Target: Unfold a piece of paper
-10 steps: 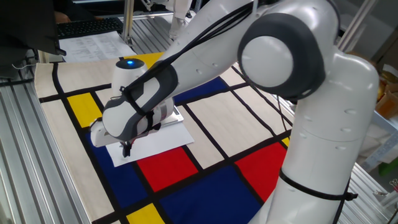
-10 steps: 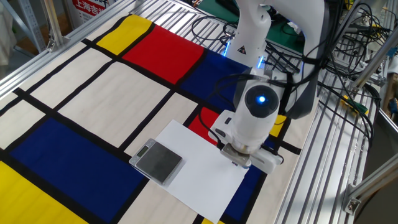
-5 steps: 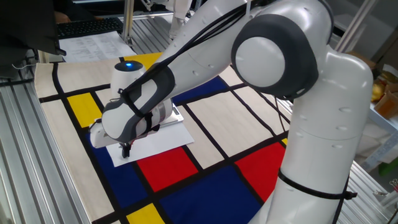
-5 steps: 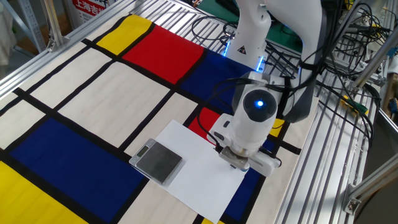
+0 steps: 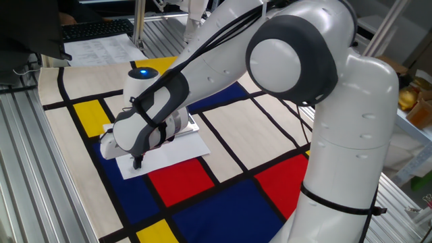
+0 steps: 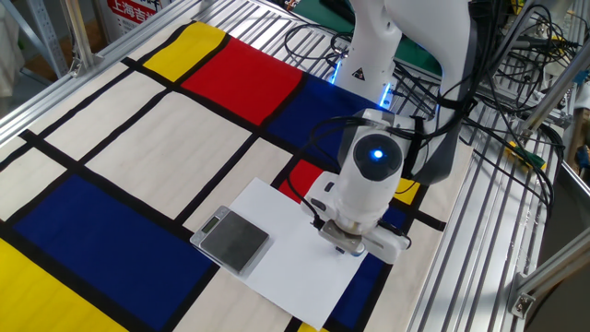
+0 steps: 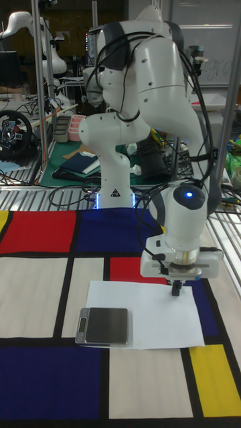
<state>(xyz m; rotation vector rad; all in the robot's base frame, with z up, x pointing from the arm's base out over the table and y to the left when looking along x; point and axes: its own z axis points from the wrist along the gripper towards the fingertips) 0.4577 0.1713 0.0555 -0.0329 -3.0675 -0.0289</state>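
The piece of paper point(image 7: 150, 314) lies flat and white on the colour-block cloth, also seen in one fixed view point(image 5: 174, 152) and in the other point(image 6: 293, 263). No raised flap shows. My gripper point(image 7: 176, 289) points straight down over the sheet's right part, near its far edge. Its dark fingers are pressed together and their tips are at or just above the paper surface; contact cannot be told. In one fixed view the gripper point(image 5: 138, 163) stands near the paper's front-left corner. In the other fixed view a dark fingertip shows just below the hand point(image 6: 355, 235).
A small grey digital scale point(image 7: 103, 326) point(image 6: 232, 240) rests on the paper's left edge. Printed sheets point(image 5: 101, 47) and a keyboard point(image 5: 94, 28) lie beyond the cloth. Cables point(image 6: 516, 138) run along the metal-slat table beside the robot base point(image 7: 115, 190).
The hand has slid a little along the paper, leftward in the other fixed view. The paper and the scale have stayed where they were.
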